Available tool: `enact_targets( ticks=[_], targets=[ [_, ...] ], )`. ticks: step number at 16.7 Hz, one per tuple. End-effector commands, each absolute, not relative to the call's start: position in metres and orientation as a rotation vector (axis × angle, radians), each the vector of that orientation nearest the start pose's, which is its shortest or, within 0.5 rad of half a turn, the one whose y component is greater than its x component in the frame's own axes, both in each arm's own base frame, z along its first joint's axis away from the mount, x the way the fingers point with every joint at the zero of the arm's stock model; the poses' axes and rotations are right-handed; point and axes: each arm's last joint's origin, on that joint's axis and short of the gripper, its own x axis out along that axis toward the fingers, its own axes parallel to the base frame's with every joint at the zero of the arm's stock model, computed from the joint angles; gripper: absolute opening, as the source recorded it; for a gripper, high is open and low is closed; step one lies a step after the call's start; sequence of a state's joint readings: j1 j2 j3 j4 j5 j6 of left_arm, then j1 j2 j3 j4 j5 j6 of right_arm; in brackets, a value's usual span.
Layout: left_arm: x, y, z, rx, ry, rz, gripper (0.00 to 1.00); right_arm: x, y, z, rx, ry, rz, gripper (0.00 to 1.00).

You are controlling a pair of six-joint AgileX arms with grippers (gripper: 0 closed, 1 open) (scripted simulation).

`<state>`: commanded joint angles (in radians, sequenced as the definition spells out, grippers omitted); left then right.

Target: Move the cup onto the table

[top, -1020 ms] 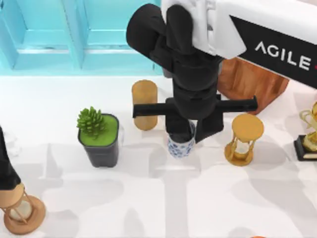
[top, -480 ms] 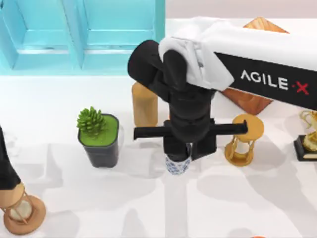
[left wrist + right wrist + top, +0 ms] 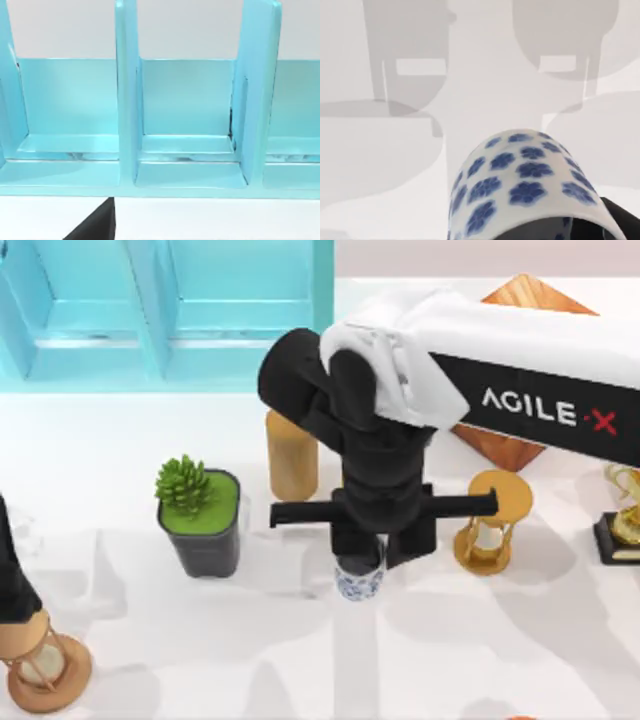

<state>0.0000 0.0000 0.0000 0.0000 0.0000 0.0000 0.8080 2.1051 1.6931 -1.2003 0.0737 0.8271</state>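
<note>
The cup (image 3: pixel 360 580), white with blue flowers, stands upright with its long axis vertical and its base toward the table (image 3: pixel 300 660); whether it touches the table I cannot tell. The right gripper (image 3: pixel 372 558) comes straight down over it, fingers closed on its rim. In the right wrist view the cup's (image 3: pixel 525 190) patterned wall is close up. The plant (image 3: pixel 200 510) is to the cup's left, the hourglass (image 3: pixel 492 520) to its right, the wooden cylinder (image 3: pixel 290 455) behind it. The right arm (image 3: pixel 530 360) reads "AGILE·X". Farthest is the cabinet (image 3: pixel 170 310). The left arm (image 3: pixel 12 570) sits parked far left of the cup, a black fingertip of it in sight at the bottom of the left wrist view.
</note>
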Motion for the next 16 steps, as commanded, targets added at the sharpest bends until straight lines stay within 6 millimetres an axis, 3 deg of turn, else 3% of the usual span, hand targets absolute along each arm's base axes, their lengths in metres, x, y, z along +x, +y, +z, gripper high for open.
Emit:
enact_targets(
  ticks=[10,16],
  targets=[
    [0.1057,-0.0012,0.1600,0.000,0.000,0.000,1.00,0.2782,0.2941,0.1851,-0.054,1.546,-0.070,0.98],
    [0.1057,-0.0012,0.1600,0.000,0.000,0.000,1.00,0.2782,0.2941,0.1851,-0.054,1.546,-0.070,1.00]
  ],
)
